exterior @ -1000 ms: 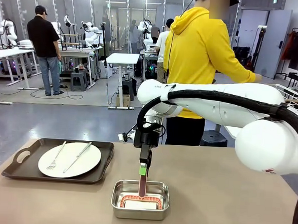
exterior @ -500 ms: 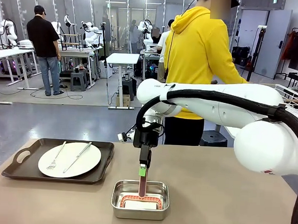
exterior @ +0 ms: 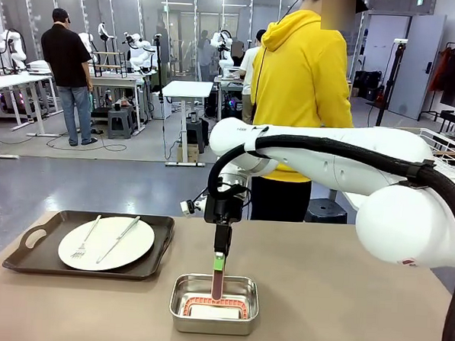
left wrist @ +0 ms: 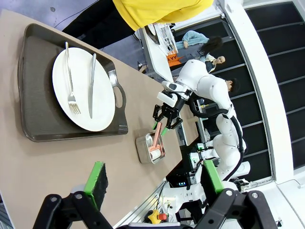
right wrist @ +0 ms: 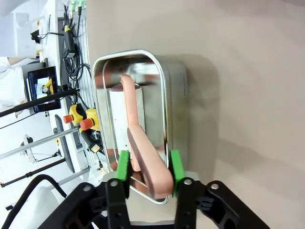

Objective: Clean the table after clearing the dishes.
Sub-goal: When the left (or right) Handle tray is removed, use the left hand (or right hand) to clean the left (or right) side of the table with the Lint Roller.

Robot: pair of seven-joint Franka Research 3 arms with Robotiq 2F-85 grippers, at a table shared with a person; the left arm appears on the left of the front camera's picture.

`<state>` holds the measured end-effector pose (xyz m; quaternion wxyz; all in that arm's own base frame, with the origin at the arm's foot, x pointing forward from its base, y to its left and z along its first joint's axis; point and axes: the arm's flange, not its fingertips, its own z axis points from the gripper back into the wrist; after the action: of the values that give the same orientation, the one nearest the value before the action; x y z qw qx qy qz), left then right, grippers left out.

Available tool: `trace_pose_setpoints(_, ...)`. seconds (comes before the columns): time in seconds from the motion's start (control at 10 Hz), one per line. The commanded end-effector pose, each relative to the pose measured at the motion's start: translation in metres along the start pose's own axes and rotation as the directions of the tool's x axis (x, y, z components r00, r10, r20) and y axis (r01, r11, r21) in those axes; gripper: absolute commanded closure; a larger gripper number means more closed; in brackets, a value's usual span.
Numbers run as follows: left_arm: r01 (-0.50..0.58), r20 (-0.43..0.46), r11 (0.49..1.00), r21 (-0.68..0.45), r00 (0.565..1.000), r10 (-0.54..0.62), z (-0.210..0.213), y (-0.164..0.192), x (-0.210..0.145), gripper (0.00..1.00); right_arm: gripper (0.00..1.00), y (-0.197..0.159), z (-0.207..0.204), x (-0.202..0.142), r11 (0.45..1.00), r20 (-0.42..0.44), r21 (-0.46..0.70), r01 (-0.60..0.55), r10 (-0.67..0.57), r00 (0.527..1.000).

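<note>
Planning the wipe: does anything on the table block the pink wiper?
Yes: a tray with plate, fork and knife covers the table's left part; the right tool holds the wiper inside a steel pan.

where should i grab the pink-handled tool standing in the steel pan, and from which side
Grip the upper part of the pink handle, coming in at a slant from above. It stands upright, clear of the steel pan, while the tool's head lies low inside the pan's walls, leaving little room for a grip. The right gripper is shut on the handle just so.
</note>
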<state>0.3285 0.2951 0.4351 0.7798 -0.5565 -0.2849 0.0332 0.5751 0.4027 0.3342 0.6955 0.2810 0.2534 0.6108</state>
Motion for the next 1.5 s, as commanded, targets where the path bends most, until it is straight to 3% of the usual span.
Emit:
trace_pose_setpoints(0.0, 0.002, 0.001, 1.0, -0.004, 1.0, -0.002, 0.003, -0.002, -0.002, 0.0, 0.83, -0.001, 0.009, 0.009, 1.0, -0.012, 0.015, -0.009, 0.009, 1.0)
trace_pose_setpoints(0.2, 0.002, 0.001, 1.0, -0.004, 1.0, -0.002, 0.003, -0.002, -0.002, 0.0, 1.0, -0.001, 0.01, 0.008, 1.0, -0.012, 0.017, 0.001, -0.001, 1.0)
trace_pose_setpoints(0.5, 0.002, 0.001, 1.0, -0.004, 1.0, -0.002, 0.003, -0.002, -0.002, 0.0, 0.96, 0.001, 0.013, 0.007, 1.0, -0.014, 0.016, 0.002, -0.002, 1.0)
trace_pose_setpoints(1.1, 0.002, 0.001, 1.0, -0.004, 1.0, -0.002, 0.003, -0.002, -0.002, 0.0, 1.0, 0.018, 0.017, 0.012, 1.0, -0.048, -0.017, 0.014, -0.014, 0.999)
trace_pose_setpoints(1.2, 0.002, 0.001, 1.0, -0.004, 1.0, -0.002, 0.003, -0.002, -0.002, 0.0, 0.96, 0.024, 0.019, 0.013, 0.999, -0.052, -0.028, 0.035, -0.036, 0.998)
trace_pose_setpoints(1.4, 0.002, 0.001, 1.0, -0.004, 1.0, -0.002, 0.003, -0.002, -0.002, 0.0, 1.0, 0.05, 0.029, 0.02, 0.995, -0.064, -0.085, 0.053, -0.059, 0.996)
